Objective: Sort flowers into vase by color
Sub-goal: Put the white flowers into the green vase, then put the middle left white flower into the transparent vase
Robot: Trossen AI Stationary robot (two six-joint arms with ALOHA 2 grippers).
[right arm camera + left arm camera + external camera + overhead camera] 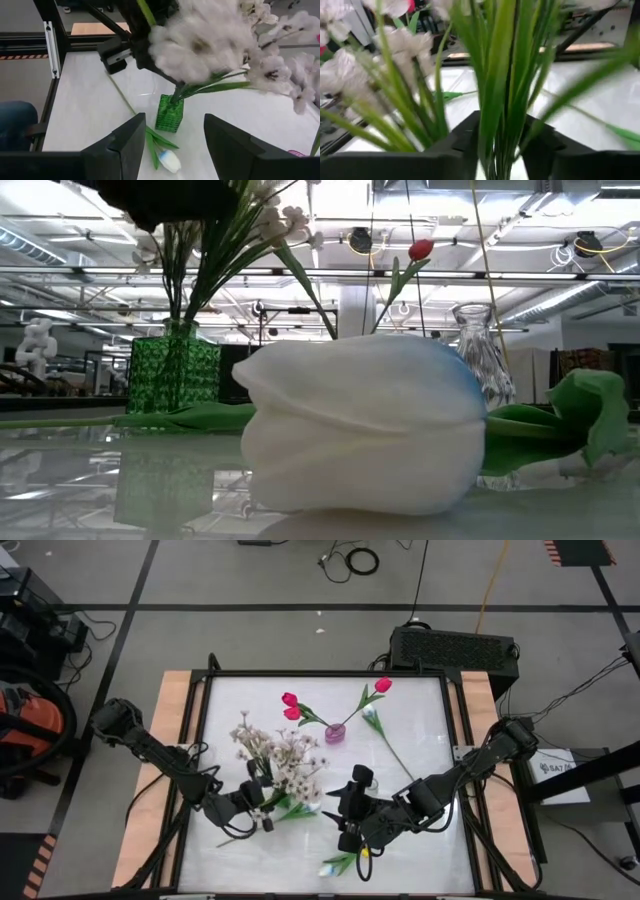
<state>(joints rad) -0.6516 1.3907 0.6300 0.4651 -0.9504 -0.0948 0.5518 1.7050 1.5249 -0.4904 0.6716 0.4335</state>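
1. Left claw point(262, 802) opening around green stems of cream blossom spray point(285, 752), over green woven square vase point(169, 113).
2. Right claw point(172, 145) part open, empty, beside that vase.
3. White tulip point(365, 425) flat on white table point(420, 710), near that vase.
4. Pink-red tulips point(291, 706) in small pink vase point(334, 732), beyond it.

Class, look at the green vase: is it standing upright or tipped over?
Upright. The green vase stands on its base on the table, cream blossom stems rising from its mouth; the low view shows its sides vertical.

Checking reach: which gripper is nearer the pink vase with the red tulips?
Right. The right gripper sits just below the pink vase in the high view; the left gripper is farther, at the cream blossoms.
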